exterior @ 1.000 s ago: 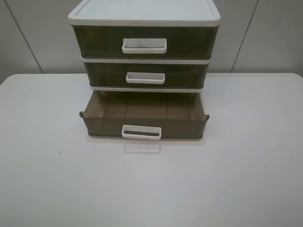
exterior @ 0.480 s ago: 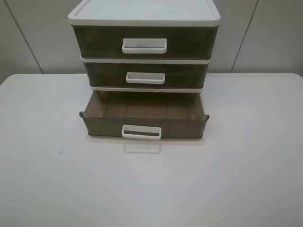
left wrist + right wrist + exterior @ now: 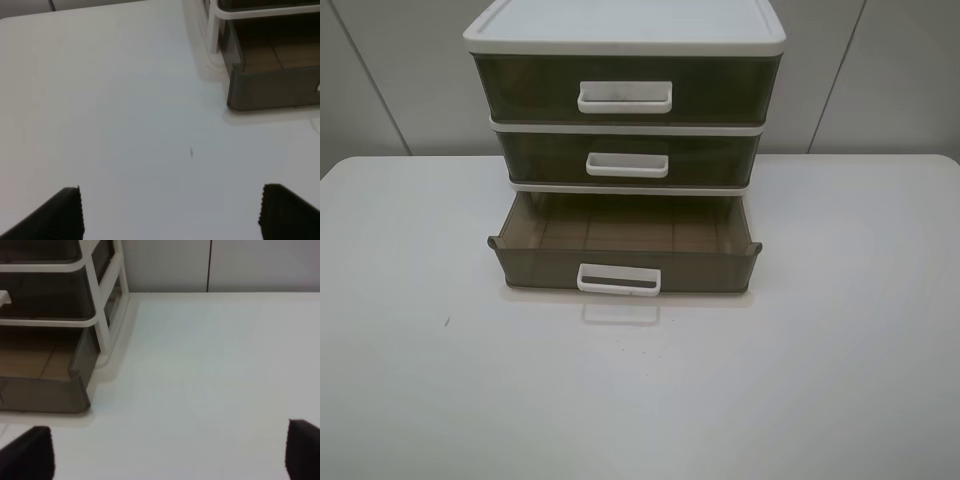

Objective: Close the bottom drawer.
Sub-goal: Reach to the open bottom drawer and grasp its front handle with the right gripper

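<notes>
The bottom drawer (image 3: 620, 262) is smoky brown with a white loop handle (image 3: 619, 279). It stands pulled out and empty from the white-framed three-drawer unit (image 3: 625, 35). Neither gripper shows in the exterior high view. In the left wrist view the left gripper (image 3: 172, 212) is open over bare table, with the drawer's corner (image 3: 272, 90) ahead of it. In the right wrist view the right gripper (image 3: 170, 452) is open, with the drawer's other corner (image 3: 50, 392) ahead and to one side.
The middle drawer (image 3: 628, 160) and the top drawer (image 3: 625, 92) are shut. The unit stands at the back of a white table (image 3: 820, 350) in front of a grey wall. A small dark speck (image 3: 446, 321) lies on the table.
</notes>
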Controlling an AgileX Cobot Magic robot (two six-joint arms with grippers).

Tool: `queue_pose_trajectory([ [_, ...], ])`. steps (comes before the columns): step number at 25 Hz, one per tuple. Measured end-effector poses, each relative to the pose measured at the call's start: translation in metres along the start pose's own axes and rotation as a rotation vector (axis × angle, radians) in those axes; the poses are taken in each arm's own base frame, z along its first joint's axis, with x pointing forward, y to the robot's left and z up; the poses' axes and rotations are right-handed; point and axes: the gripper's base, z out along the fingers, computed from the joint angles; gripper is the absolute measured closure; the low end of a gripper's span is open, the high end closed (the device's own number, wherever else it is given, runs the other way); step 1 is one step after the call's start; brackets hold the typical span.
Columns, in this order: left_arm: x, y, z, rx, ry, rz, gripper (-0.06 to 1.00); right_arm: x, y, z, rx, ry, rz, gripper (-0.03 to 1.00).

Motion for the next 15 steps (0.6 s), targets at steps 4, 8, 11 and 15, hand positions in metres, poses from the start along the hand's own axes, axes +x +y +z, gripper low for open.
queue_pose_trajectory([
  [4, 0.000, 0.000, 0.000, 0.000, 0.000, 0.000, 0.23, 0.000, 0.000, 0.000, 0.000, 0.000, 0.000, 0.16],
  [8, 0.000, 0.000, 0.000, 0.000, 0.000, 0.000, 0.23, -0.001, 0.000, 0.002, -0.002, 0.014, 0.001, 0.16],
  [11, 0.000, 0.000, 0.000, 0.000, 0.000, 0.000, 0.23, -0.009, 0.004, 0.019, -0.036, 0.134, 0.023, 0.16],
  [15, 0.000, 0.000, 0.000, 0.000, 0.000, 0.000, 0.23, -0.026, 0.012, 0.059, -0.101, 0.354, 0.087, 0.16],
])
